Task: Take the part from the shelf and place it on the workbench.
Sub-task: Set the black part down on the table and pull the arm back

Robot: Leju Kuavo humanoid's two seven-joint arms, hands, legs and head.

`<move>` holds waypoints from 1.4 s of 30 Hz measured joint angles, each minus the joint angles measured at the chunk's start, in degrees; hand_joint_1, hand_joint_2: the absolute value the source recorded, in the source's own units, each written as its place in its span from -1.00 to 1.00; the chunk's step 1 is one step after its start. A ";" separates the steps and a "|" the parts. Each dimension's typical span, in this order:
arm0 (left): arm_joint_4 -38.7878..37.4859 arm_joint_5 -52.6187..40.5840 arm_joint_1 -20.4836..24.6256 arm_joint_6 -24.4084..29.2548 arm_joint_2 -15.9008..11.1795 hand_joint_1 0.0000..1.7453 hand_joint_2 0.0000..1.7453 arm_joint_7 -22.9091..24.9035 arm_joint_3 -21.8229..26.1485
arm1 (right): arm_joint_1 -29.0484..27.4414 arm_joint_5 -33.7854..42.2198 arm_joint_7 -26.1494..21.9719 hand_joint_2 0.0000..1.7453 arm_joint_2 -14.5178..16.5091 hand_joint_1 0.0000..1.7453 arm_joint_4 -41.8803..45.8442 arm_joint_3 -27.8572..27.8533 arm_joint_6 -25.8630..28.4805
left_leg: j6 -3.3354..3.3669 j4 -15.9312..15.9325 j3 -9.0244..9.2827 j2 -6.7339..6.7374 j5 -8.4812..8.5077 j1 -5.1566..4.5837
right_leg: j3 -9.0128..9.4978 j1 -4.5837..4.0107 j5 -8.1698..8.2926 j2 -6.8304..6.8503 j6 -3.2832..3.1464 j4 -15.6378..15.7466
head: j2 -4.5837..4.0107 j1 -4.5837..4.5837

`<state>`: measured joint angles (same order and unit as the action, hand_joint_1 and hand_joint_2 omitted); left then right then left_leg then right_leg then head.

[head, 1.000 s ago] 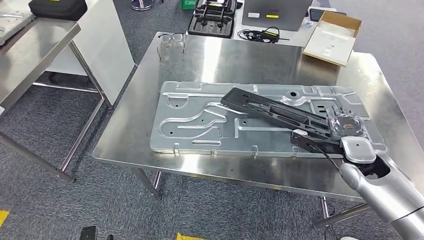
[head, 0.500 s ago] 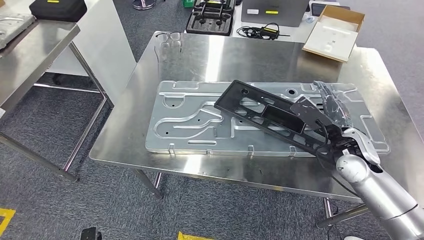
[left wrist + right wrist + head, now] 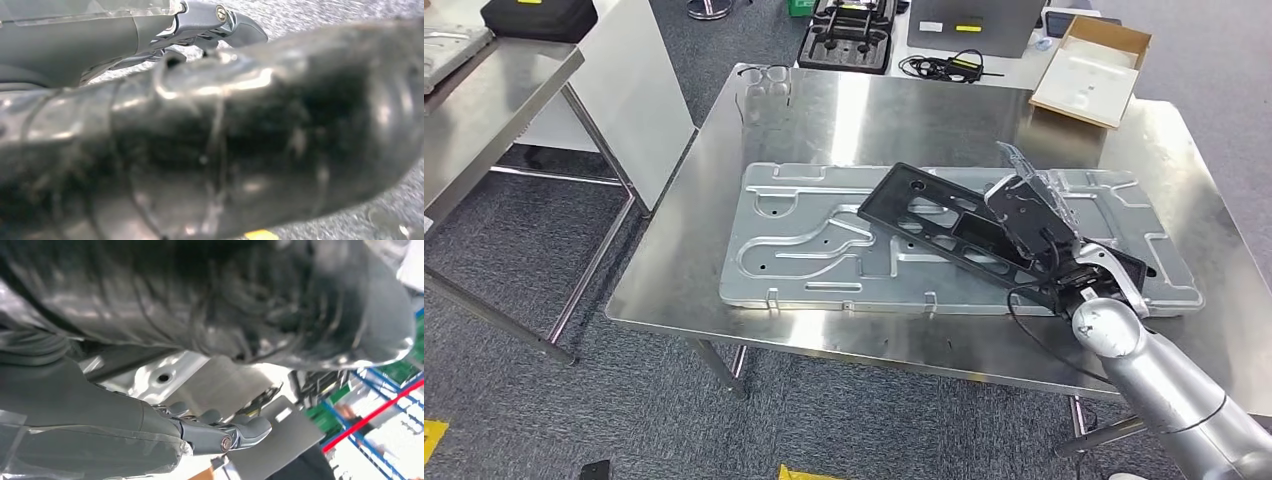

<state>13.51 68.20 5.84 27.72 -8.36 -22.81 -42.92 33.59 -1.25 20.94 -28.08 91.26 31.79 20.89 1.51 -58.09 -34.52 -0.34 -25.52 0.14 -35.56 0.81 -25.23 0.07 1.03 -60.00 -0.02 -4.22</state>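
A steel workbench (image 3: 674, 280) carries a large stamped silver panel (image 3: 804, 245) that spans most of its front half, parallel to the front edge. A long black plastic part (image 3: 934, 215) lies diagonally across the panel's right half, pointing toward the front right corner. The right hand (image 3: 1034, 215) is above the part's right portion with fingers (image 3: 1024, 165) stretched straight out; it does not grip the part.

High head view; close wrist views.
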 joint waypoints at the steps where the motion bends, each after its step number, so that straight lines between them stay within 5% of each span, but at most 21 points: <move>1: 0.00 0.19 0.01 0.23 0.03 -1.00 -1.00 0.21 0.07 | 0.31 0.73 0.43 -1.00 0.08 -1.00 0.35 0.24 -0.10 | 0.29 0.31 0.18 0.03 0.22 0.15 | -0.64 0.01 -1.08 0.00 0.20 -1.51 | 0.00 0.10; 4: 0.00 0.78 0.04 1.03 0.14 -1.00 -1.00 1.18 0.52 | 1.35 2.57 1.61 -1.00 0.35 -1.00 1.27 1.29 -0.39 | 0.69 0.49 0.27 0.05 0.44 0.20 | -4.96 0.11 -6.18 0.00 0.53 -11.36 | 0.00 0.35; 6: 0.00 1.10 0.00 1.55 0.27 -1.00 -1.00 1.78 0.81 | 1.62 2.94 2.16 -1.00 0.67 -1.00 1.85 2.28 -0.40 | 0.70 0.39 0.26 0.01 0.42 0.20 | -6.38 0.23 -6.55 0.01 0.67 -14.56 | 0.00 0.36; 9: 0.00 1.39 0.00 1.97 0.46 -1.00 -1.00 2.20 0.96 | 2.71 3.00 3.19 -1.00 1.15 -1.00 2.85 3.72 0.02 | 0.34 -0.23 0.18 -0.12 0.07 0.17 | -1.85 0.40 -1.65 0.02 0.51 -5.73 | 0.00 0.35; 11: 0.00 1.45 0.01 2.13 0.52 -1.00 -1.00 2.31 1.01 | 3.45 3.08 3.77 -1.00 1.39 -1.00 3.44 4.40 0.37 | -0.19 -0.80 -0.12 -0.19 -0.17 0.00 | 0.58 0.21 -0.34 -0.06 0.12 -0.87 | 0.00 0.30; 14: 0.00 1.49 -0.08 2.27 0.60 -1.00 -1.00 2.37 1.05 | 3.77 3.21 4.17 -1.00 1.67 -1.00 4.05 5.28 0.55 | -1.06 -0.85 -0.50 -0.19 -0.06 -0.01 | 0.61 0.01 -0.15 -0.19 -0.79 -0.15 | 0.00 0.30; 16: 0.00 1.49 -0.08 2.31 0.62 -1.00 -1.00 2.38 1.06 | 4.03 3.26 4.22 -1.00 1.84 -1.00 4.42 5.81 0.55 | -1.71 -2.60 -1.30 -0.08 -1.57 0.13 | 0.50 0.18 0.28 -0.16 -1.57 0.17 | 0.01 0.16; 19: 0.00 1.48 -0.08 2.31 0.64 -1.00 -1.00 2.38 1.09 | 4.25 3.31 4.22 -1.00 2.10 -1.00 4.73 6.40 0.55 | -2.46 -12.14 -5.40 0.02 -6.97 0.33 | 0.01 0.15 0.67 -0.05 -2.28 0.27 | 0.00 -0.02; 21: 0.00 1.48 -0.15 2.31 0.71 -1.00 -1.00 2.45 1.11 | 4.24 3.38 4.23 -1.00 2.19 -1.00 4.75 6.87 0.58 | -2.58 -16.11 -6.93 0.03 -8.13 0.37 | -0.38 0.02 0.92 -0.03 -2.39 0.25 | 0.00 -0.01; 22: 0.00 1.48 -0.17 2.31 0.75 -1.00 -1.00 2.50 1.11 | 4.24 3.42 4.25 -1.00 2.19 -1.00 4.75 7.09 0.63 | -2.48 -15.04 -6.15 0.02 -7.20 0.36 | -0.52 -0.03 1.05 -0.03 -2.36 0.24 | 0.00 -0.01; 25: 0.00 1.49 -0.07 2.36 0.77 -1.00 -1.00 2.58 1.11 | 4.40 3.47 4.44 -1.00 2.20 -1.00 4.81 7.59 1.16 | -1.54 -4.33 0.01 0.03 -2.91 0.15 | -0.65 -0.21 1.41 -0.04 -1.99 0.22 | 0.00 0.03; 27: 0.00 1.52 0.01 2.43 0.77 -1.00 -1.00 2.59 1.11 | 4.71 3.40 4.67 -1.00 2.21 -1.00 4.87 7.86 1.70 | -0.89 -0.61 1.90 0.03 -2.08 -0.19 | -0.82 -0.26 1.73 -0.03 -1.46 0.21 | 0.01 0.04; 31: 0.00 1.62 -0.06 2.50 0.84 -1.00 -1.00 2.59 1.13 | 5.12 3.09 4.87 -1.00 2.26 -1.00 4.88 8.25 2.19 | 0.28 0.40 1.81 0.20 -0.77 -0.02 | -1.35 -0.29 1.22 -0.04 -0.20 -0.51 | 0.01 0.14; 35: 0.00 1.79 -0.06 2.49 0.90 -1.00 -1.00 2.56 1.14 | 5.36 2.59 4.96 -1.00 2.28 -1.00 4.88 8.57 2.31 | 0.96 0.72 0.78 0.39 0.29 0.17 | -6.19 -0.19 -6.37 -0.05 0.47 -13.00 | 0.00 0.54; 37: 0.00 1.86 -0.12 2.49 0.93 -1.00 -1.00 2.56 1.15 | 5.28 2.45 5.04 -1.00 2.28 -1.00 4.88 8.86 2.32 | 0.90 0.49 0.21 0.38 0.56 0.19 | -6.42 -0.07 -6.69 -0.03 0.66 -15.21 | 0.00 0.55; 40: 0.00 1.89 -0.13 2.49 1.04 -1.00 -1.00 2.56 1.16 | 5.47 2.38 5.10 -1.00 2.28 -1.00 4.88 9.06 2.32 | 0.48 -0.35 -0.40 0.29 0.56 0.16 | -0.20 0.17 -2.45 -0.01 0.61 -5.23 | 0.01 0.55; 42: 0.00 1.88 -0.11 2.50 1.08 -1.00 -1.00 2.56 1.20 | 5.69 2.34 5.11 -1.00 2.32 -1.00 4.90 9.11 2.32 | -0.13 -0.95 -0.95 0.23 0.60 -0.04 | 1.86 0.09 -1.51 -0.09 0.13 -0.90 | 0.01 0.49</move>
<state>13.51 70.08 5.73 30.22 -7.28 -20.25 -41.72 39.27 1.09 26.05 -25.75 96.17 40.91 23.21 1.38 -59.04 -35.48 -0.11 -24.92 0.10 -33.70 0.90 -26.74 -0.02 1.16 -60.89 -0.02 -3.73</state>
